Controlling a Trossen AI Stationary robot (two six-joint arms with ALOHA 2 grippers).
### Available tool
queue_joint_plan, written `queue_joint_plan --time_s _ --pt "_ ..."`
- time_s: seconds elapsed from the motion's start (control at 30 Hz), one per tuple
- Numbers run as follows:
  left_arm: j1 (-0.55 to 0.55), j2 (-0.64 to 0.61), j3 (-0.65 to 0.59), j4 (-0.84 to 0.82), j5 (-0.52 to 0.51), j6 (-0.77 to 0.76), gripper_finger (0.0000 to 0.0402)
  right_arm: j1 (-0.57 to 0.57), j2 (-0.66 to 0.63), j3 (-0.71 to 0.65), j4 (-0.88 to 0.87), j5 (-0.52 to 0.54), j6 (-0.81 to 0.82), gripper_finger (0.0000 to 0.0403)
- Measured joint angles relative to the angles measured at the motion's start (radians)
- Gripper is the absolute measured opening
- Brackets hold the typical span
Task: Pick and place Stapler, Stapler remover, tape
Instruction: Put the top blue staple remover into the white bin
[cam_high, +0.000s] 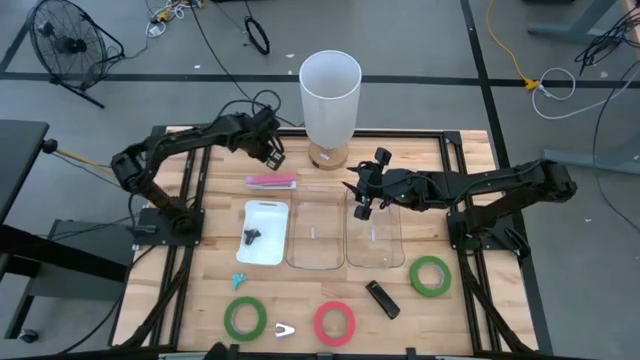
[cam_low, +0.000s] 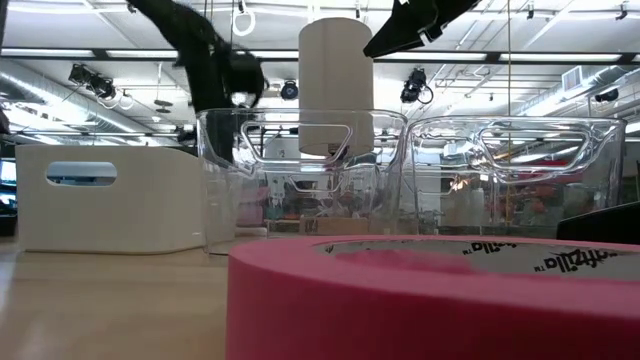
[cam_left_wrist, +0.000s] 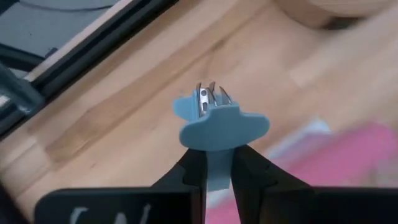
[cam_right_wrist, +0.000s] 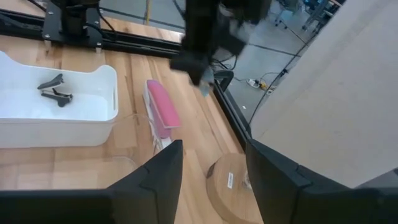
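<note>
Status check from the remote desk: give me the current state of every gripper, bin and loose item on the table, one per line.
Left gripper: shut on blue staple remover, raised over the table's far side.
Right gripper: open, empty, above the clear bins.
White bin: holds a dark staple remover.
Two clear bins: empty.
Pink stapler: lying on the table.
Black stapler: lying on the table.
Red-pink tape roll: flat on the table.
Two green tape rolls: flat on the table.

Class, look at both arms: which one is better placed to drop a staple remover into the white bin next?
Probably the left: the left gripper is shut on a blue staple remover near the white bin. The right gripper is open and empty.
</note>
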Motion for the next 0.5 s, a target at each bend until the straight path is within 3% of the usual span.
queue_joint_plan --time_s 0.23,0.5 --pt "-0.151 -0.230 0.059 -0.248 0.096 -0.051 0.0045 -0.015 0.000 0.000 0.013 0.000 0.004 0.0176" --pt "-0.476 -0.434 0.060 -0.357 0.124 -0.288 0.0045 -0.031 0.000 0.000 0.026 0.000 0.038 0.0176"
